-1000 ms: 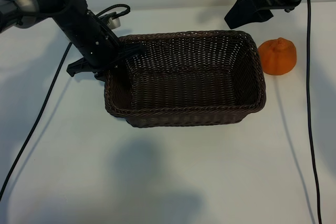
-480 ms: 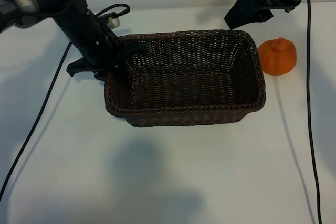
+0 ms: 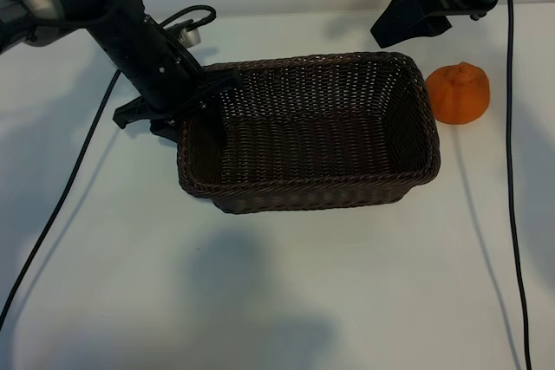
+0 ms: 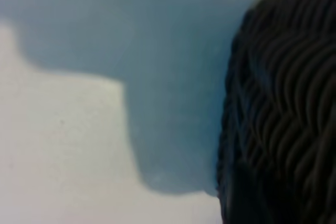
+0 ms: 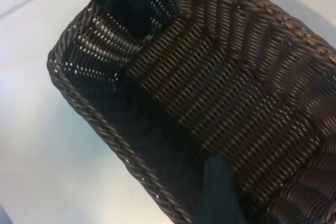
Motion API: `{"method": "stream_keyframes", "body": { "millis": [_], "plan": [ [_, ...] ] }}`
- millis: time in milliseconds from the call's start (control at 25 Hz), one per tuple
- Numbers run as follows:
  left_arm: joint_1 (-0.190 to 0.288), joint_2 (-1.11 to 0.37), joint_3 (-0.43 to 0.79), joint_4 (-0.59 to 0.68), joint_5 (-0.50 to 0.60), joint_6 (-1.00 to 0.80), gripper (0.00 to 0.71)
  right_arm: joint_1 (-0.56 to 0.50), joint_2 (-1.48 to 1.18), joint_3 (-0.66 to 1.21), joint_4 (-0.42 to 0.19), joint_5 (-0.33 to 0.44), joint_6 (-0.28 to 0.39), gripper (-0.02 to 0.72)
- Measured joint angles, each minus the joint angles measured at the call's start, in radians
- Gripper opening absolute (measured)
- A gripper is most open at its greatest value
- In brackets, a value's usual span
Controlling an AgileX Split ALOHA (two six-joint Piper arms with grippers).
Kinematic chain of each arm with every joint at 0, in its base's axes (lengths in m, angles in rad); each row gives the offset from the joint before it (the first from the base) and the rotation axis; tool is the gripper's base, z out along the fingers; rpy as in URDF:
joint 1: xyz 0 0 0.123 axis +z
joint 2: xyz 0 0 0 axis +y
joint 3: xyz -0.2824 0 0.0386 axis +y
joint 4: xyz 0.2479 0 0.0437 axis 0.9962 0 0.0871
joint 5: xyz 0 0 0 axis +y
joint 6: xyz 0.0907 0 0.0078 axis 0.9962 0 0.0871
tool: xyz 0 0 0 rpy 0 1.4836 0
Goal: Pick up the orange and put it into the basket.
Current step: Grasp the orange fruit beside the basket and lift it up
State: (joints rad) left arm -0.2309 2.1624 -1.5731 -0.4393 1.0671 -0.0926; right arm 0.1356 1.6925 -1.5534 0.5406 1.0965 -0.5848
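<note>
small round matte orange fruit (image 3: 459, 93) on white table (image 3: 286, 292), right of dark brown woven wicker basket (image 3: 312, 201). left gripper (image 3: 198, 115) straddles basket's left wall, grip unclear. right gripper (image 3: 401, 25) above far rim, jaws apart, empty.

One orange (image 3: 459, 93), one basket (image 3: 312, 188), two arms each with tool: left (image 3: 186, 114), right (image 3: 395, 28); two cables.

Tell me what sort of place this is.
Likely a robot lab or test bench, not a kitchen: a plain white table holds only a wicker basket and an orange, with two black robot arms reaching in and loose black cables trailing across the surface.
</note>
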Motion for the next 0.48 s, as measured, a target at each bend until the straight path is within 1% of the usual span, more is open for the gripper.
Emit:
{"method": "stream_keyframes", "body": {
  "millis": [40, 160, 480],
  "plan": [
    [0.0, 0.0, 0.0, 0.0, 0.005, 0.0, 0.491, 0.0, 0.0, 0.0, 0.0, 0.0, 0.0, 0.504],
    [0.0, 0.0, -0.001, -0.001, 0.01, 0.001, 0.511, 0.0, 0.0, 0.0, 0.0, 0.0, 0.0, 0.504],
    [0.008, -0.028, -0.001, 0.011, 0.059, 0.001, 0.516, 0.0, 0.0, 0.0, 0.0, 0.0, 0.0, 0.504]
  ]
}}
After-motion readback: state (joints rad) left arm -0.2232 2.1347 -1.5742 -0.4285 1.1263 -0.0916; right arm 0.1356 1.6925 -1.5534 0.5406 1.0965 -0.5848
